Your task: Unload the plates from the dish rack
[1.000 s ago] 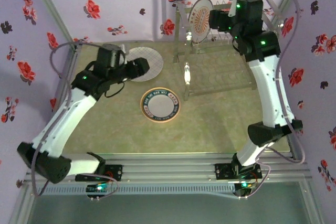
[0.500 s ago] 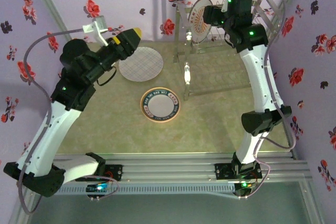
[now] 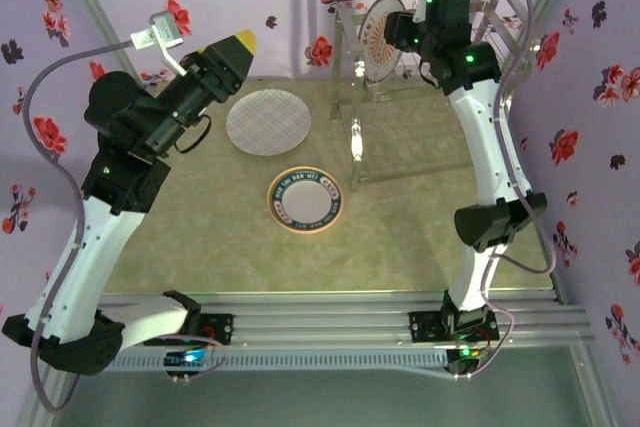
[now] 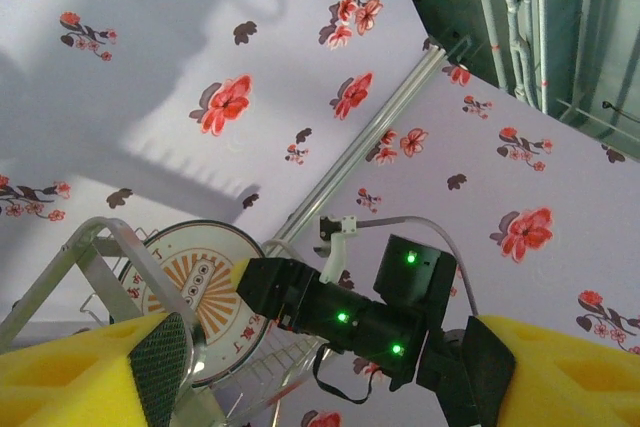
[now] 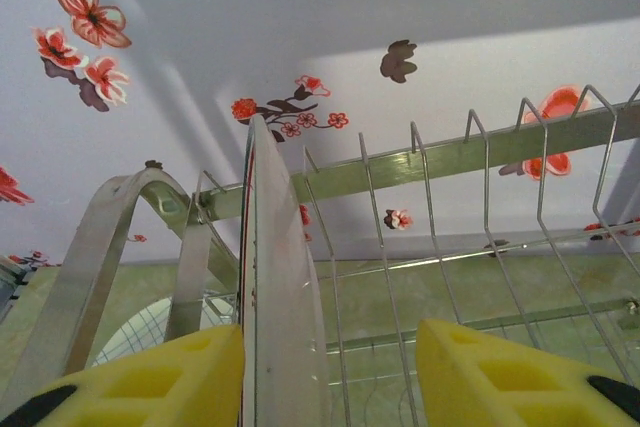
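- The round white plate with the orange sunburst (image 5: 275, 287) stands on its edge in the shiny wire dish rack (image 5: 450, 152).
- The right claw (image 5: 330, 362) is open, with the plate's thin edge between its jaws.
- The left claw (image 4: 325, 372) is open and empty, up high and well apart.

The green table (image 3: 200, 237) carried two plates lying flat and apart: a grid plate (image 3: 267, 122) toward the rear left and a dark-rimmed plate (image 3: 305, 200) near the middle. The rack (image 3: 356, 147) stood at the rear right.
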You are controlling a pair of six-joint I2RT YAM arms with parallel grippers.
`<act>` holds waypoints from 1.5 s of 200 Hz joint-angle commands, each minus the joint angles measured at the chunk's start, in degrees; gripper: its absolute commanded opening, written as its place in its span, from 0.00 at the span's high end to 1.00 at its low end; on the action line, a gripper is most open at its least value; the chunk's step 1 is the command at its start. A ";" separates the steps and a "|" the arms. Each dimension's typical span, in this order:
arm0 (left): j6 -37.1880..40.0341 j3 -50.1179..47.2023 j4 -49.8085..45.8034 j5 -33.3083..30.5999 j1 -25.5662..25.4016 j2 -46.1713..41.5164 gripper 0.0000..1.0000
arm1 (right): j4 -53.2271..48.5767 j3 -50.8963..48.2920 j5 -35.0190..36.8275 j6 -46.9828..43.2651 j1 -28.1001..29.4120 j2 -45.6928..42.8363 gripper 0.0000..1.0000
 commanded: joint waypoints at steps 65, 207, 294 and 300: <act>0.75 0.25 3.69 1.04 -0.48 0.26 0.25 | -1.90 5.38 -0.43 -0.89 0.06 2.31 0.73; -0.55 -3.36 3.79 1.22 -0.44 -0.65 0.25 | -1.89 11.37 18.53 -15.86 8.90 1.68 1.00; -3.14 -3.22 5.28 3.47 -0.64 1.29 0.25 | 5.07 11.14 29.11 -24.69 12.12 -4.47 1.00; -3.36 -3.16 5.45 3.76 -0.78 1.72 0.25 | 5.20 11.13 29.40 -25.10 12.12 -5.05 1.00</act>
